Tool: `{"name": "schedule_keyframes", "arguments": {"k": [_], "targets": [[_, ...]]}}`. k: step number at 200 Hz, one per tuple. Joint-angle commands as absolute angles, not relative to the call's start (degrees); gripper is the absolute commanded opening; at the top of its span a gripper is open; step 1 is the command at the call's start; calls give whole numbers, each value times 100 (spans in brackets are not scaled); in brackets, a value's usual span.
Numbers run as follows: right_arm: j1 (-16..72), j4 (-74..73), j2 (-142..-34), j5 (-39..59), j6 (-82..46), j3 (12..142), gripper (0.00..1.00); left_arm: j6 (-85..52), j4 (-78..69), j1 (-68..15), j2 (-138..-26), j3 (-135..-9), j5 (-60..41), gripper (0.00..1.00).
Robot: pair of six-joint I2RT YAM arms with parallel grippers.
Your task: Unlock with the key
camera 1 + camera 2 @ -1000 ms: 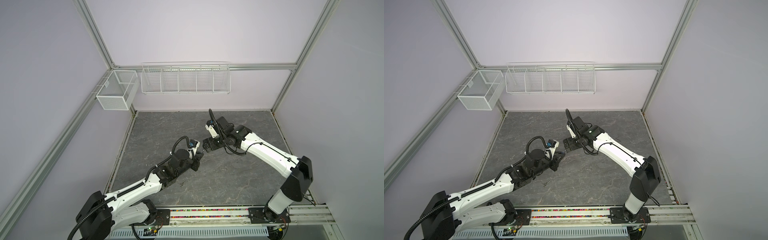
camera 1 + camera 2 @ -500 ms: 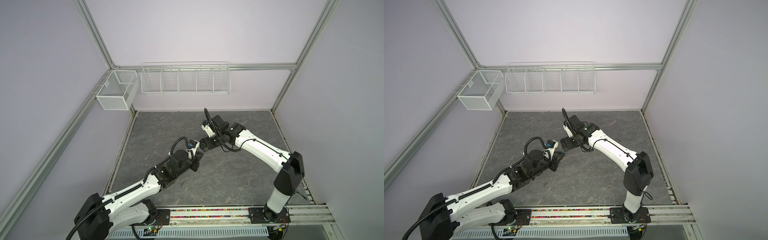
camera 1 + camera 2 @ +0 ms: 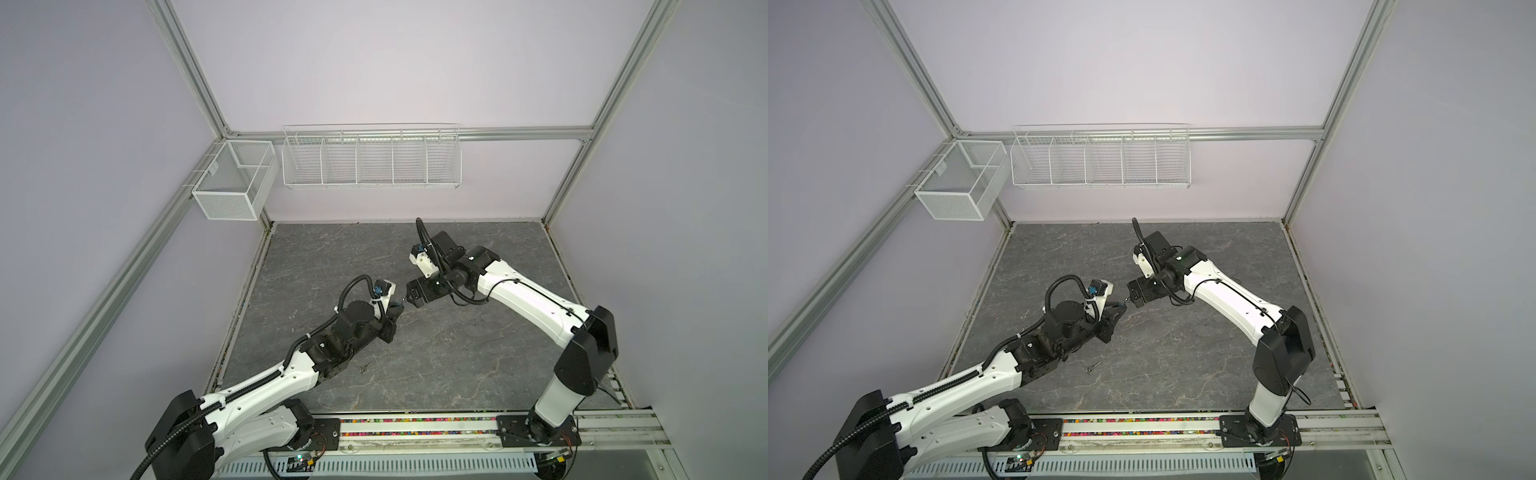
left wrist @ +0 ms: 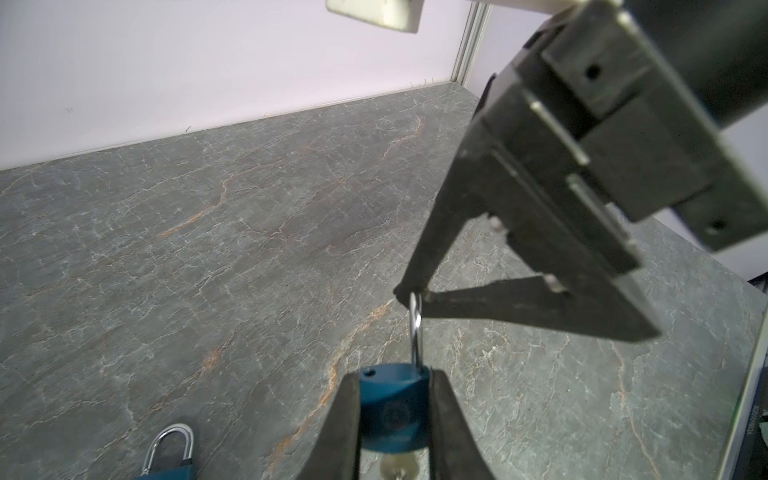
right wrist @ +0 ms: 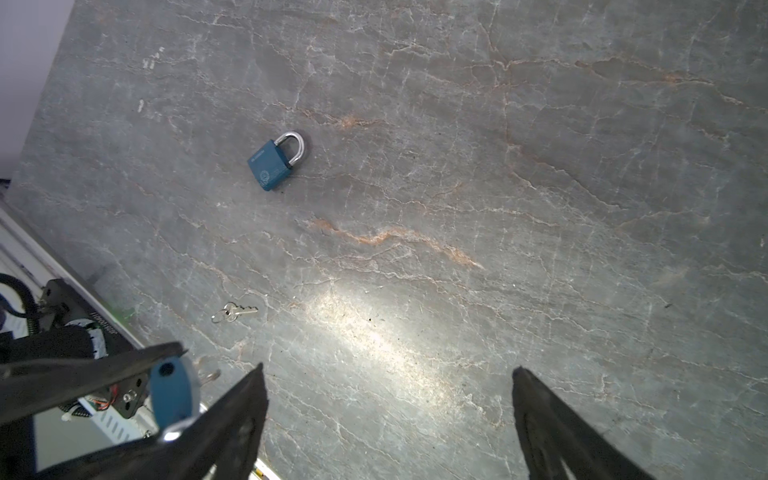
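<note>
The surface [image 5: 498,187] is showing grey marbling with pale and rust-orange veins. The held padlock [image 4: 392,401] and the lying padlock [image 5: 269,165] are showing teal-blue bodies and silver shackles; the keys [image 5: 235,312] are gleaming silver.

White mesh basket [image 3: 226,203], wire rack [image 3: 370,166]

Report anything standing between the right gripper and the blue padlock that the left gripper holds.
Nothing visible does. The right gripper, jaws wide, has one fingertip at the silver shackle of the blue metal padlock clamped in the left gripper. The second blue padlock and loose keys lie on the grey table below.
</note>
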State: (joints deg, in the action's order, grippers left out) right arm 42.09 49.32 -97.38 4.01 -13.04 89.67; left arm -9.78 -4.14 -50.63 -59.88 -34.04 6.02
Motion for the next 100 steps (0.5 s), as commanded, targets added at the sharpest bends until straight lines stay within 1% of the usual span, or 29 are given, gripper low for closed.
{"name": "schedule_keyframes", "arguments": {"k": [1, 34, 55, 80, 100], "targets": [[4162, 4668, -9314, 689, -1256, 8701, 93, -885, -606, -5041, -5973, -3467, 643, 0], [4072, 4580, -9086, 659, -1296, 8426, 93, -908, -589, -5043, -6011, -3491, 677, 0], [3951, 4458, -9028, 604, -1389, 8359, 94, -892, -651, -5040, -5981, -3474, 507, 0], [3852, 4173, -9149, 945, -1395, 8471, 95, -822, -729, -5040, -6005, -3484, 358, 0], [3839, 4261, -9412, 1083, -1188, 8736, 95, -800, -713, -5040, -6046, -3565, 350, 0]]}}
